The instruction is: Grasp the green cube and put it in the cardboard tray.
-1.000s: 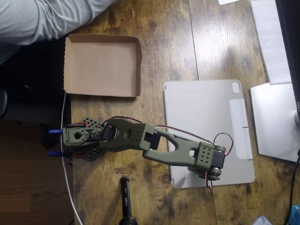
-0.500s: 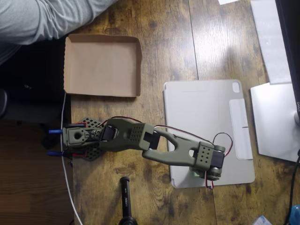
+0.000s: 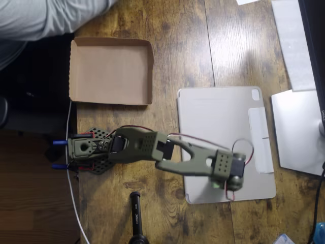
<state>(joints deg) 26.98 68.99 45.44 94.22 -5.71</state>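
wooden surface point(image 3: 167, 56) carries the cardboard tray point(image 3: 110, 71), empty and well apart from the arm, whose pincer point(image 3: 223, 184) hangs over the grey tablet cover point(image 3: 218, 122), hiding most of the green cube point(image 3: 216, 185), so its grip cannot be judged.

In the overhead view the claw point(image 3: 223, 184) lies hidden beneath its own olive head, so its jaws cannot be read. Only a sliver of the green cube point(image 3: 216, 185) peeks out there. A grey sleeve point(image 3: 45, 18) is cut by the far-left edge.
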